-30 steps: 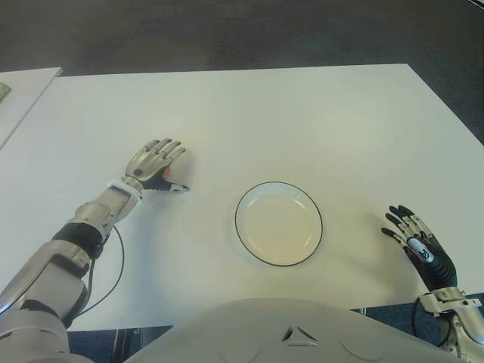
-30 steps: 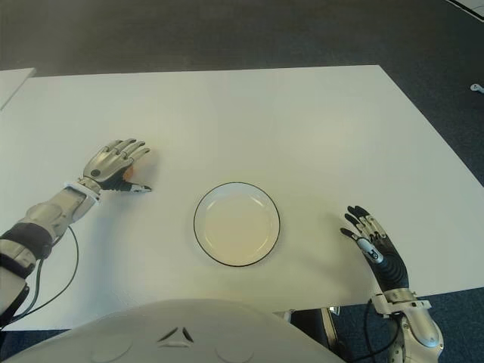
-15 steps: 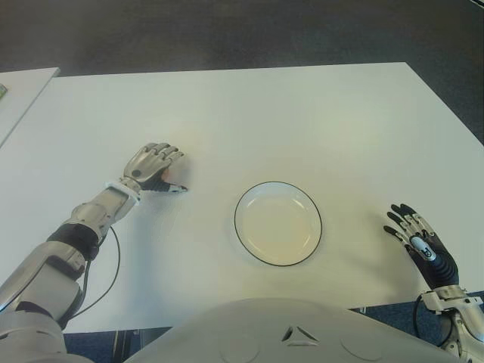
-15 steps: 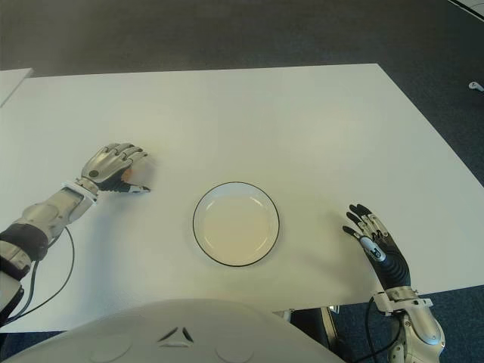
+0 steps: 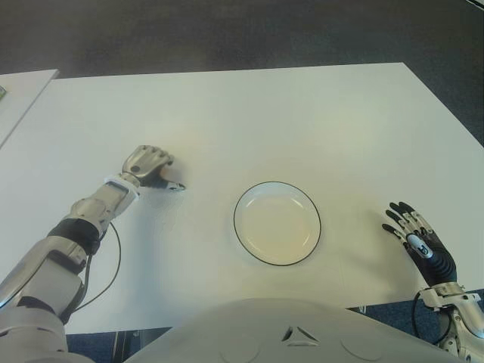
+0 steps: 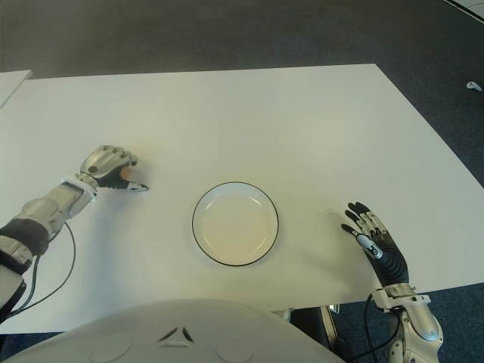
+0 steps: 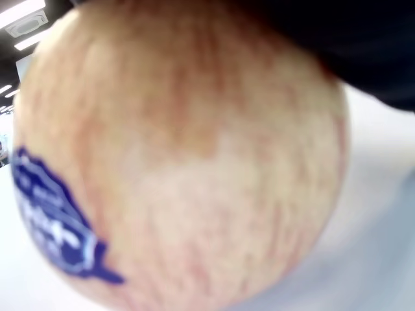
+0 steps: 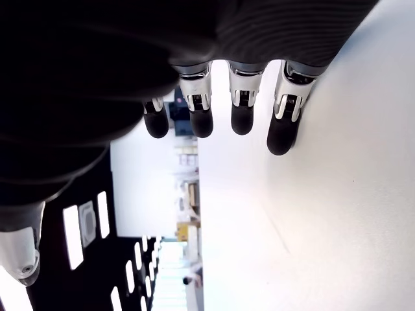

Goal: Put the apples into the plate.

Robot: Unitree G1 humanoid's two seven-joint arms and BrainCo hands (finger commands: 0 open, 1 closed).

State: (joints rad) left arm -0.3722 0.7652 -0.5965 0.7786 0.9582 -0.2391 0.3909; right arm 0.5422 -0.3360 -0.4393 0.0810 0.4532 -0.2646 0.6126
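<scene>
Right hand (image 5: 420, 243): idle at table's near edge, right of plate; fingers spread, nothing held.
Plate (image 5: 277, 223): empty, centre of table (image 5: 302, 121), btwn the hands.
Left hand (image 5: 148, 163): fingers curled round apple.
Apple (image 7: 181, 162): enclosed in left hand, well left of plate, slightly farther back.
Next move (judged): apple to be carried rightwards & nearer to plate by left hand.

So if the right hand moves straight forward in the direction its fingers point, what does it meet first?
Probably nothing: the right hand points up the bare white table, and the plate sits off to its left, outside that line, though depth is unclear.
</scene>
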